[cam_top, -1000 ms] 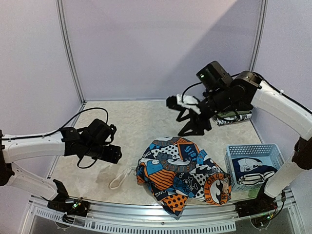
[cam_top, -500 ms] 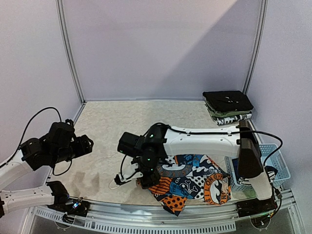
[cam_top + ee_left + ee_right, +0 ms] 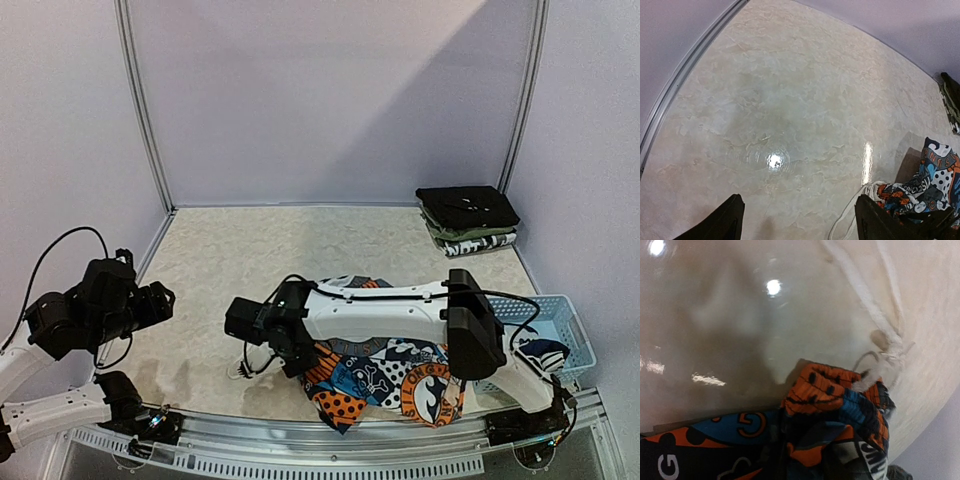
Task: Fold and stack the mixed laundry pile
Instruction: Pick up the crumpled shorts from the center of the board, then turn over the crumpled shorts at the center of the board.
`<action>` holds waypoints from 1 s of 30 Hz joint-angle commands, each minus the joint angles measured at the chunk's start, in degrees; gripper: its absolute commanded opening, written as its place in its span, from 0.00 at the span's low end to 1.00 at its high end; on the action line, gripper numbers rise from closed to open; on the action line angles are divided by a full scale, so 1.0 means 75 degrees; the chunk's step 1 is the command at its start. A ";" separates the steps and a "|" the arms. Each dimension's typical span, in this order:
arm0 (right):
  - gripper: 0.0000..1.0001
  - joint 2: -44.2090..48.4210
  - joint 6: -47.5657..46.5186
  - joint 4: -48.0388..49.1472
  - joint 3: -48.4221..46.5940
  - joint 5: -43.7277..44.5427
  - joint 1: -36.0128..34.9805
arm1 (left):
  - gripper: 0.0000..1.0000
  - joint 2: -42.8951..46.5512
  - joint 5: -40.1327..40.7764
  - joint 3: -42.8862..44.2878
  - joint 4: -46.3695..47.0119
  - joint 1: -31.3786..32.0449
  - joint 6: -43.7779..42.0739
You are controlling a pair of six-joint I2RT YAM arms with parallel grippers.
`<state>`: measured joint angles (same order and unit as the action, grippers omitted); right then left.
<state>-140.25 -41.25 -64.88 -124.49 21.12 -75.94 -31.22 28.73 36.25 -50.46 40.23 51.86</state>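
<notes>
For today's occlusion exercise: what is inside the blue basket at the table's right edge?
The basket holds a navy-and-white garment. The right arm covers the basket's left part, so anything else lying there is hidden.

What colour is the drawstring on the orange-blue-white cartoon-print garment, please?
White drawstring; the right wrist view shows it best.

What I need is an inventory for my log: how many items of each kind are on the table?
Unfolded cartoon-print garment: 1
Folded stack: 1
Blue basket: 1
Garment in basket: 1
Total: 4
</notes>
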 commanded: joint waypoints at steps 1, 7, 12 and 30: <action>0.14 0.0950 -0.0350 0.0249 -0.1155 0.0163 0.0022 | 0.78 -0.0011 0.0208 -0.0101 -0.0018 -0.0079 -0.0352; 0.00 0.2303 -0.0913 0.2042 -0.2004 -0.0268 0.0232 | 0.78 -0.0100 0.0546 0.0200 0.0012 -0.0090 -0.0678; 0.00 0.3088 -0.0304 0.2412 -0.3115 -0.0860 0.1576 | 0.78 -0.0165 0.0622 0.0483 0.0129 -0.0090 -0.1026; 0.54 0.7326 0.1715 0.3550 0.6135 -0.3778 0.5821 | 0.78 -0.1764 -0.1034 0.0654 0.2250 -0.0102 -0.2903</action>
<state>-94.43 -30.89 -41.60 -76.27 -0.43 -35.88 -39.38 28.93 41.21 -42.68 40.07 36.49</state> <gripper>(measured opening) 0.527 0.787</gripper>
